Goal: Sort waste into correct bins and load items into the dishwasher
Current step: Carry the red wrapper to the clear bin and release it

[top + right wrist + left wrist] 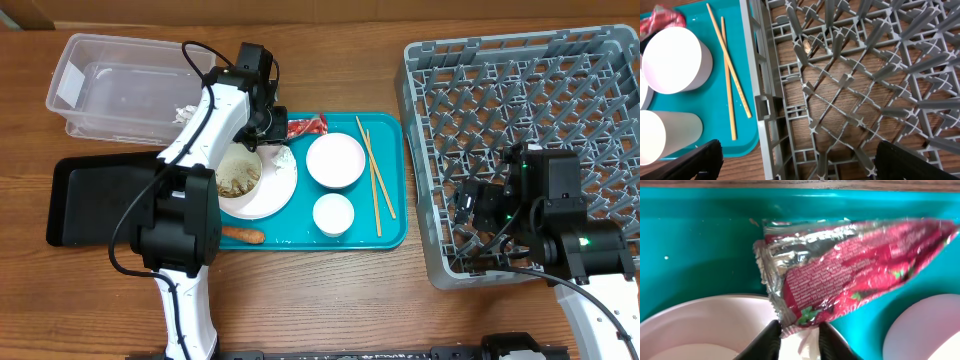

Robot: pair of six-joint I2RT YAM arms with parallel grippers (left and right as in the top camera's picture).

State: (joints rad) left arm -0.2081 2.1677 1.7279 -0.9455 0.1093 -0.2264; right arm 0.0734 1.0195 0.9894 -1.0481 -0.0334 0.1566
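The red wrapper (308,127) lies on the teal tray's far edge; up close it is red with a silver inside (840,280). My left gripper (797,340) is closed down on the wrapper's near corner, above the white plate's rim (705,315). In the overhead view this gripper (272,135) is at the plate's far edge. The plate (278,195) carries a bowl with brown food scraps (238,175) and a crumpled white tissue. A brown wooden spoon lies at the tray's front. A white bowl (335,160), a white cup (333,213) and chopsticks (372,180) are on the tray. My right gripper (797,160) is wide open and empty over the grey rack's front left corner (765,107).
The clear tub (110,70) stands at the back left, with a white crumpled thing (184,114) at its right end. The black tray (95,200) lies in front of it. The teal tray (392,225) sits mid-table. The grey rack (520,90) fills the right side.
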